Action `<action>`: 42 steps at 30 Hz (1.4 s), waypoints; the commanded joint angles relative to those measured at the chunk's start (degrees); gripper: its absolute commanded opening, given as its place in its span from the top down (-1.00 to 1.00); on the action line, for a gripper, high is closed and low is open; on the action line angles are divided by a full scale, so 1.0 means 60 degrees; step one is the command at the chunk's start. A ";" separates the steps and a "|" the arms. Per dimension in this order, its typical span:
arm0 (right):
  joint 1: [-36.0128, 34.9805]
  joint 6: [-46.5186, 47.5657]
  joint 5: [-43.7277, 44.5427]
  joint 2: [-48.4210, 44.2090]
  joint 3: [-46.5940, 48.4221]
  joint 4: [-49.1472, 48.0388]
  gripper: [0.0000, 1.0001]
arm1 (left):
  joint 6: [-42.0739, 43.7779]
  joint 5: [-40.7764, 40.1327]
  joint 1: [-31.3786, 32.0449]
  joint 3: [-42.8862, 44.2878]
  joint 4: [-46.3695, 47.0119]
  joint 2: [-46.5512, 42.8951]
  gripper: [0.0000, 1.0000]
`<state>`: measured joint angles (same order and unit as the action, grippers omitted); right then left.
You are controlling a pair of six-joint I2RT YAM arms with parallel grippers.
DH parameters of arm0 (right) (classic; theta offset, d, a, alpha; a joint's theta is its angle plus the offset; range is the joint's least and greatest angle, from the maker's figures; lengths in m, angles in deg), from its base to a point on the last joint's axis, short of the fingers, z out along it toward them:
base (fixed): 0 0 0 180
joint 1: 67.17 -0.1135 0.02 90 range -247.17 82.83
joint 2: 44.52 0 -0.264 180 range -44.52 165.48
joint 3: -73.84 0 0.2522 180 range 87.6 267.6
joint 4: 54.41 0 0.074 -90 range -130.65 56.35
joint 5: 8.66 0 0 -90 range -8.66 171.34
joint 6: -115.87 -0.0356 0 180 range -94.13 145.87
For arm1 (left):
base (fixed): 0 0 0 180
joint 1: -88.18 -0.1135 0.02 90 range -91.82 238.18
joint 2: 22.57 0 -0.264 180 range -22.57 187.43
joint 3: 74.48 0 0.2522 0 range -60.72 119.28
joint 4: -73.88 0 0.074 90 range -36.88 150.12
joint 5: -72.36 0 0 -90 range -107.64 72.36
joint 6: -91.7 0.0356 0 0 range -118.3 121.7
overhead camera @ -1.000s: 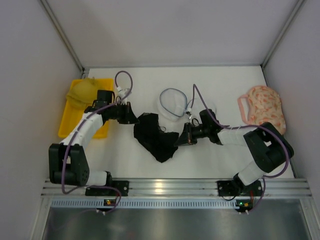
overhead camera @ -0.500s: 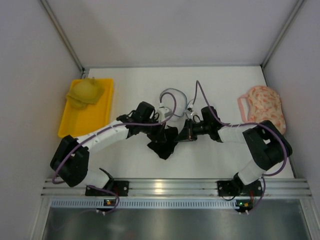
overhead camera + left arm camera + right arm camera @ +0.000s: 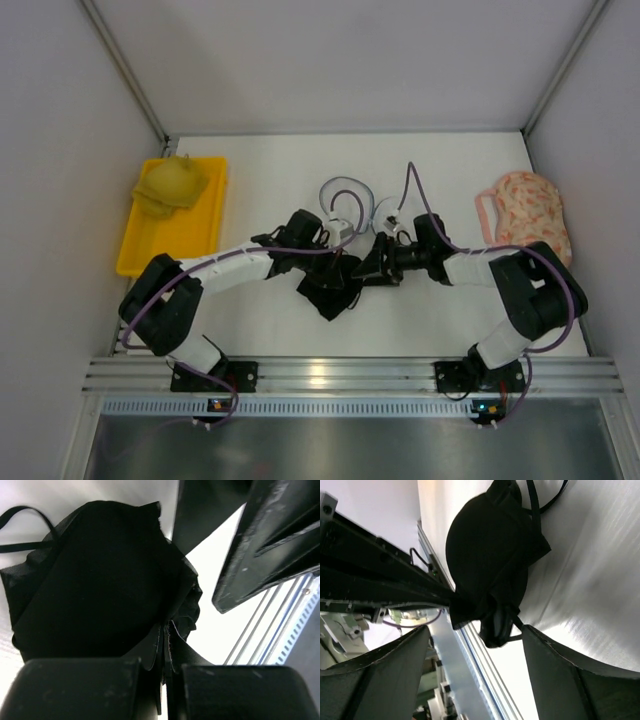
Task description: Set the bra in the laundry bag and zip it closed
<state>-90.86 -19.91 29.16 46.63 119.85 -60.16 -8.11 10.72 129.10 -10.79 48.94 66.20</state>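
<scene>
The black bra (image 3: pixel 328 292) lies bunched on the white table between my two grippers. My left gripper (image 3: pixel 342 264) is shut on a fold at the bra's edge; in the left wrist view the fabric (image 3: pixel 100 580) runs into the closed jaws (image 3: pixel 167 647). My right gripper (image 3: pixel 374 268) faces it from the right and stands open, with the bra (image 3: pixel 490 555) hanging just ahead of its spread fingers (image 3: pixel 385 680). The see-through mesh laundry bag (image 3: pixel 328 207) sits just behind both grippers, partly hidden by arms and cables.
A yellow tray (image 3: pixel 190 235) at the left holds a mustard-yellow bra (image 3: pixel 170 182). A pink floral bra (image 3: pixel 525 215) lies at the right by the wall. Purple cables loop over the bag. An aluminium rail (image 3: pixel 350 375) runs along the near edge.
My left arm has swung from beside the tray to the middle, folding the bra over toward the right gripper. The right gripper has opened and let go of the bra.
</scene>
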 commanded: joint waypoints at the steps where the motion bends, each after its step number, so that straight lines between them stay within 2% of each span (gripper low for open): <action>1: 0.0095 -0.0763 0.0215 0.0187 0.0044 -0.0836 -0.52 | -0.0387 0.0414 0.0005 0.0247 0.0823 0.0072 1.00; 4: 0.0051 -0.0866 0.0494 0.0452 0.0045 -0.0499 -0.56 | -0.0680 0.0547 0.0005 0.0276 0.0940 0.0263 1.00; 7: -0.0008 -0.1260 0.0757 0.0554 -0.0160 -0.0849 -0.59 | -0.0710 0.0503 -0.0010 0.0277 0.0940 0.0336 1.00; 11: -0.0198 -0.2240 0.1065 0.0847 -0.0233 -0.1537 -0.78 | -0.0797 0.0634 0.0005 0.0306 0.0926 0.0366 1.00; 21: -0.0930 -0.3239 0.1110 0.2281 0.0352 -0.2987 -0.73 | -0.0973 0.0869 0.0005 0.0218 0.0955 0.0424 1.00; 25: -0.1252 -0.3239 0.1095 0.2488 0.0397 -0.3252 -0.54 | -0.0974 0.0694 -0.0010 0.0232 0.0867 0.0439 1.00; 27: -0.1311 -0.3254 0.1080 0.2532 0.0426 -0.3311 -0.22 | -0.0974 0.0722 -0.0024 0.0233 0.0853 0.0439 1.00; 28: -0.1312 -0.3239 0.1066 0.2532 0.0440 -0.3326 0.04 | -0.0974 0.0723 -0.0024 0.0233 0.0838 0.0425 1.00; 30: -0.1312 -0.3166 0.0949 0.2503 0.0601 -0.3195 0.33 | -0.0944 0.0824 -0.0010 0.0233 0.0838 0.0351 1.00; 31: -0.1297 -0.3152 0.0890 0.2459 0.0645 -0.3180 0.58 | -0.0915 0.0883 -0.0010 0.0189 0.0838 0.0293 0.97; 33: -0.1268 -0.3020 0.0686 0.2212 0.0820 -0.3092 0.80 | -0.0813 0.0942 0.0005 0.0174 0.0751 0.0088 0.71; 34: -0.1224 -0.2991 0.0627 0.2094 0.0879 -0.3019 1.00 | -0.0740 0.0928 0.0005 0.0203 0.0445 -0.0029 0.63; 37: -0.1092 -0.2524 0.0246 0.1435 0.0997 -0.2668 1.00 | 0.0063 0.0651 0.0005 0.0378 -0.0432 -0.0991 0.33; 38: -0.1049 -0.2347 0.0028 0.0984 0.1055 -0.2522 1.00 | 0.0182 0.0635 -0.0039 0.0408 -0.0596 -0.1272 0.10; 39: -0.0947 -0.2085 -0.0033 0.0718 0.1114 -0.1926 1.00 | 0.0300 0.0635 -0.0097 0.0437 -0.0685 -0.1565 -0.02; 40: -0.0902 -0.1778 -0.0077 0.0469 0.1158 -0.1601 1.00 | 0.0402 0.0577 -0.0156 0.0612 -0.0787 -0.1858 -0.24; 42: -0.0742 -0.0840 -0.0267 -0.0232 0.1275 -0.0564 1.00 | 0.0404 0.0006 -0.0403 0.1035 -0.1110 -0.2591 -0.52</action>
<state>-96.56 -32.78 31.46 52.45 124.35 -69.67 -8.37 13.93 128.58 -9.69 44.68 57.68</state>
